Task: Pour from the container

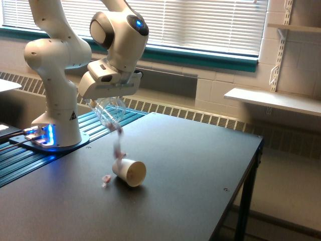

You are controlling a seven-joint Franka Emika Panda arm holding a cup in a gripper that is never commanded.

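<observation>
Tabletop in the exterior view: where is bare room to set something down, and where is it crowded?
Free: the black table from the tipped paper cup to its edge at the view's right, and the near strip below the cup. Crowded: around the cup, where pinkish pieces lie and fall from the tilted container under the pincer, and by the robot base.
</observation>
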